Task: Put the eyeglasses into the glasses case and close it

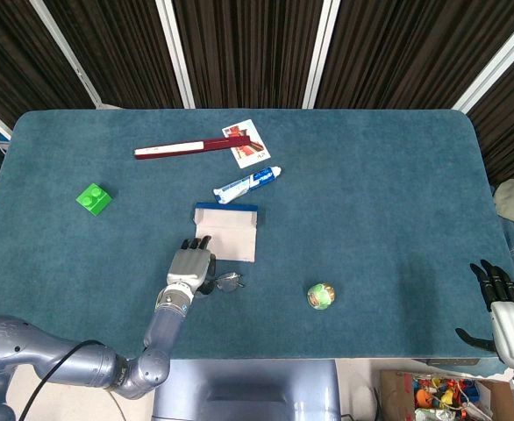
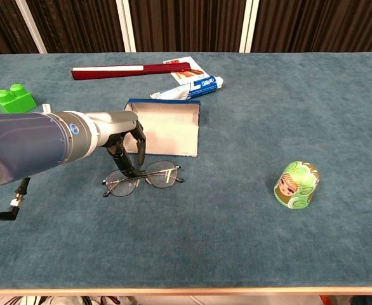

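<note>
Teal carpeted table (image 1: pixel 380 202); dark slatted wall (image 1: pixel 248 48) behind, white vertical strips (image 1: pixel 174 53).

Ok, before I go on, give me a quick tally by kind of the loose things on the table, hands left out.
Eyeglasses: 1
Glasses case, open: 1
Green toy brick: 1
Toothpaste tube: 1
Red and white stick-like item: 1
Printed card: 1
Small round painted figure: 1
Total: 7
</note>
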Motion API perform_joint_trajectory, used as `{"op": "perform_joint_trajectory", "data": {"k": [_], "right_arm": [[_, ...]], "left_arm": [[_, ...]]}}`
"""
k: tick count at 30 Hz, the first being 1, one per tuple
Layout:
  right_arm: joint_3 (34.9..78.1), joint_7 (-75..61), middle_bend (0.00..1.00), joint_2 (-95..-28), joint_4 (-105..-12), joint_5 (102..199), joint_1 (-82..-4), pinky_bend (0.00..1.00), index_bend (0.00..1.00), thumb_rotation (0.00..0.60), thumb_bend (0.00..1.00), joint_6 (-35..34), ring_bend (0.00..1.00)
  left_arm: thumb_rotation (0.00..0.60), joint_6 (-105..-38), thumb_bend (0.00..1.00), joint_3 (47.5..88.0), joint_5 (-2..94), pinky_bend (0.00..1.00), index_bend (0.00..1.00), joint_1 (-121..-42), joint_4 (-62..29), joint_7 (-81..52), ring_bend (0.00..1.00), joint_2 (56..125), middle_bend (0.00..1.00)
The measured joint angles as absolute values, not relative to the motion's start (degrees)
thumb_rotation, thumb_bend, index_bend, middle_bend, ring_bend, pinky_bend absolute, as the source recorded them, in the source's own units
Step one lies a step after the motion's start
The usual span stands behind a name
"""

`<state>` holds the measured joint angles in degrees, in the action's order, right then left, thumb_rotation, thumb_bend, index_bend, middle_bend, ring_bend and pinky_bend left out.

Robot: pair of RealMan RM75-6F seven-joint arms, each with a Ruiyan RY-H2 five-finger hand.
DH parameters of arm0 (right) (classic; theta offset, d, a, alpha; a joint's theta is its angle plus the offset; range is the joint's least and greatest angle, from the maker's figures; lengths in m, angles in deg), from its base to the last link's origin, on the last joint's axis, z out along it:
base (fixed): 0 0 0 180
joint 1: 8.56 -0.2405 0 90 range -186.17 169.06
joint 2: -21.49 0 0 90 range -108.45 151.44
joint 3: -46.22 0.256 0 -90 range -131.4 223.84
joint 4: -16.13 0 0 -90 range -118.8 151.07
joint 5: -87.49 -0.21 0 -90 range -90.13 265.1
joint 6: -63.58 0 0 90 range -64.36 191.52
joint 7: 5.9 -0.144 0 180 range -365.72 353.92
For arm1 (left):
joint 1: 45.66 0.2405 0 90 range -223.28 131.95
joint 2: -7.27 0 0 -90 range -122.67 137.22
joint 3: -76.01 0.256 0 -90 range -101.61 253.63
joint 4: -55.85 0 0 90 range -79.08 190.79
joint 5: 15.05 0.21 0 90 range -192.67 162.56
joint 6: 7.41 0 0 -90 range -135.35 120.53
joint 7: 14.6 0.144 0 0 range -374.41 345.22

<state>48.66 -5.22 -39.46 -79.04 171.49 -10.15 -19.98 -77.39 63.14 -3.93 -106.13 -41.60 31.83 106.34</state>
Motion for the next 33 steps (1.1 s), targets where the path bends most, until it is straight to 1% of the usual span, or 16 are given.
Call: {"op": "perform_joint_trajectory", "data": {"k": [27,33], "right_arm": [[48.76,-5.84,0.0,-39.13,-79.55,170.82,-10.35,0.17,0.0,0.6,0.02,-19.26,0.0],[48.75,-6.01,0.0,-39.04,-79.7,170.67,-10.38,0.17,0.0,0.6,0.02,-19.07,0.0]], "left_arm": [[0.6,-79.07,0.31,62.62,-2.51,0.0,0.57,-105.85,-39.91,35.12,0.0,109.16,0.05],[0.6,-79.56,0.36,62.75,-1.58,0.0,0.57,-105.48,-39.56,35.57,0.0,109.44,0.05]]}}
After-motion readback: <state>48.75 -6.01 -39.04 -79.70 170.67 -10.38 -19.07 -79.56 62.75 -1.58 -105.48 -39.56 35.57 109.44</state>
